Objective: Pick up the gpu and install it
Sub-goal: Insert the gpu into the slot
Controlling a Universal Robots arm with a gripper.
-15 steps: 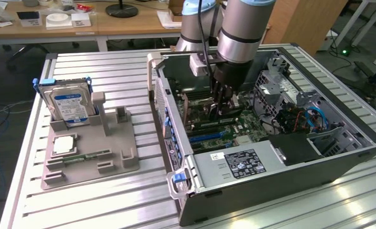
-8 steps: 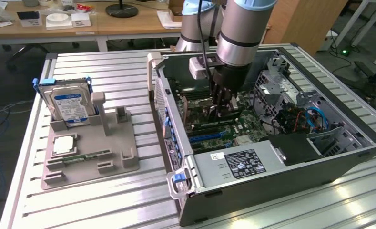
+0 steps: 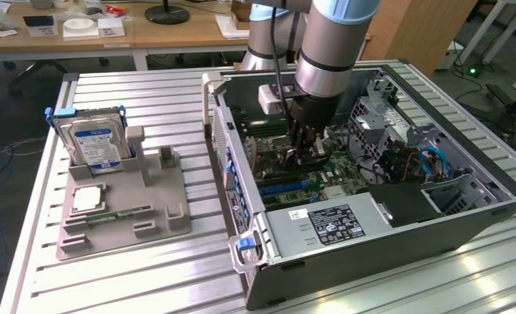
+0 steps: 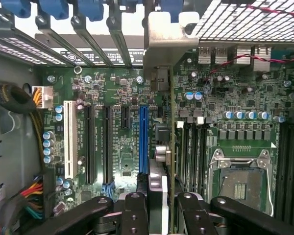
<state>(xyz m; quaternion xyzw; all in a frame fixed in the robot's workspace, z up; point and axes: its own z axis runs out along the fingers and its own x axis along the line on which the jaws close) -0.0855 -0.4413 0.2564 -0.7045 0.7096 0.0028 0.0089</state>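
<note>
Grey holder (image 3: 122,203) near worktop's left edge keeps the hard drive (image 3: 95,145) | my gripper (image 4: 162,208) clamps the gpu (image 4: 170,147) edge-on inside the case (image 3: 467,226), beside the blue slot (image 4: 143,139) | risk I see: misaligned card jamming beside slot.

A ribbed aluminium table (image 3: 153,288) made of long slats is seen carrying everything. Toward the exterior view's left, a grey plastic holder (image 3: 127,216) is laid flat on the slats; a hard drive (image 3: 96,145) with a blue label is stood upright in its far end, and a small square chip (image 3: 87,198) and a slim green memory stick (image 3: 118,214) are laid in its nearer recesses. Just beside it, toward the exterior view's right, an opened computer case (image 3: 371,196) is rested on the table.
</note>
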